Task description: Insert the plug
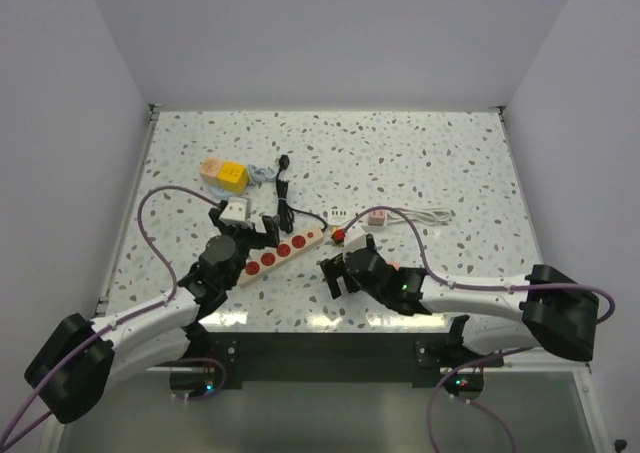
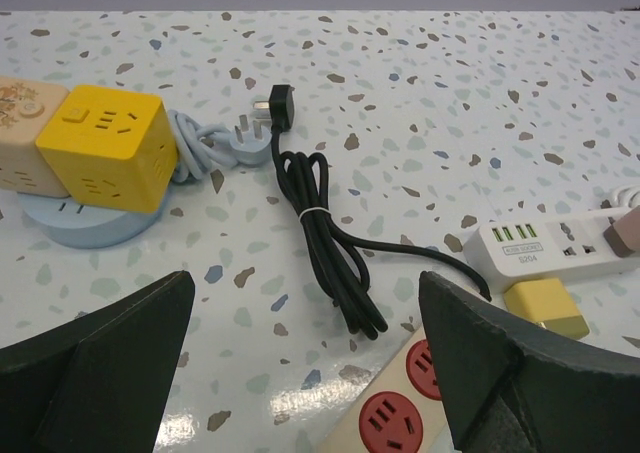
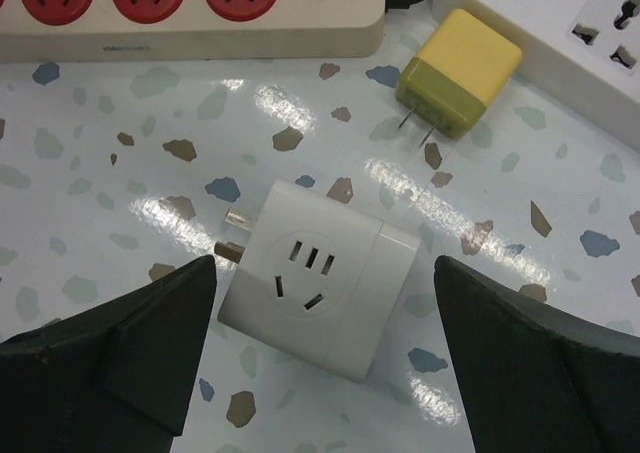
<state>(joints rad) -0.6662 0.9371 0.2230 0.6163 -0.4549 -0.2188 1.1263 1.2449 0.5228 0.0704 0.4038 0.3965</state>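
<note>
A white adapter plug (image 3: 315, 278) lies flat on the table, socket face up and prongs pointing left. My right gripper (image 3: 325, 268) is open around it, one finger on each side, not touching. In the top view my right gripper (image 1: 345, 260) hides the adapter. The beige power strip with red sockets (image 3: 190, 8) lies just beyond it and also shows in the top view (image 1: 283, 250). My left gripper (image 2: 305, 278) is open and empty, well above the strip's sockets (image 2: 415, 403). In the top view it (image 1: 245, 225) sits at the strip's left part.
A yellow charger (image 3: 458, 73) and a white USB strip (image 3: 560, 18) lie beside the strip's switch end. A bundled black cord with a plug (image 2: 315, 223), a yellow cube socket (image 2: 105, 143), a beige cube (image 2: 20, 133) and a pale blue plug (image 2: 250, 145) lie further back.
</note>
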